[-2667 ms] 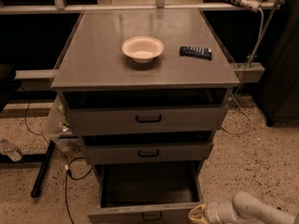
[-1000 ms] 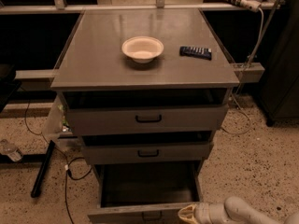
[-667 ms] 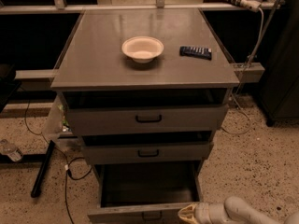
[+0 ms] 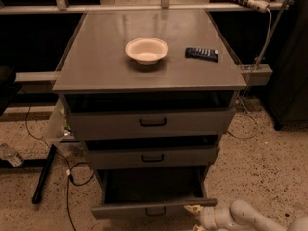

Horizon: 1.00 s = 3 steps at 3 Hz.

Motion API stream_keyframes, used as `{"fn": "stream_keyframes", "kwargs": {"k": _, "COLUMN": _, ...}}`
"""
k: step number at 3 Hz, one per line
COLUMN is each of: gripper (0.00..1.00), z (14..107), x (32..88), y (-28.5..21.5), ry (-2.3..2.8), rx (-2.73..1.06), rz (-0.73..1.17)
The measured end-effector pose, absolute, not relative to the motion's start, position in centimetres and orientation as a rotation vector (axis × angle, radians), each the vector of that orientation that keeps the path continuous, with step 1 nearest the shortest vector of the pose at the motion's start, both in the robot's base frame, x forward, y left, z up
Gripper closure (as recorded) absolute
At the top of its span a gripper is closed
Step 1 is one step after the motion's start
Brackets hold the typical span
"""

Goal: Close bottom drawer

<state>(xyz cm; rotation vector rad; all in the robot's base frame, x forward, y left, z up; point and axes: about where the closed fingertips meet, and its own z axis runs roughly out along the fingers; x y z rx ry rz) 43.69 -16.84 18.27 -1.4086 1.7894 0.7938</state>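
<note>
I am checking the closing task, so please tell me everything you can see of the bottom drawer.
The bottom drawer is grey, metal-looking, the lowest and narrowest of three, pulled far out, its inside dark. A small black handle sits mid-front. The hand is at the right end of its front; contact is unclear.

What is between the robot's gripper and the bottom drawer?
Nothing. In the camera view, the gripper is low down at the right end of the bottom drawer front, with no gap showing and nothing lying between them.
</note>
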Motion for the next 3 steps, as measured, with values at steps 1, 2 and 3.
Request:
{"fn": "stream_keyframes", "kwargs": {"k": 1, "gripper": 0.0, "z": 19.1, "x": 46.7, "y": -15.0, "ry": 1.696, "rx": -1.456, "rz": 0.783}}
{"fn": "stream_keyframes", "kwargs": {"k": 2, "gripper": 0.18, "z": 19.8, "x": 49.8, "y": -13.0, "ry": 1.611, "rx": -1.52, "rz": 0.76}}
{"fn": "stream_keyframes", "kwargs": {"k": 3, "gripper": 0.16, "z": 19.8, "x": 50.1, "y": -13.0, "ry": 1.608, "rx": -1.524, "rz": 0.757}}
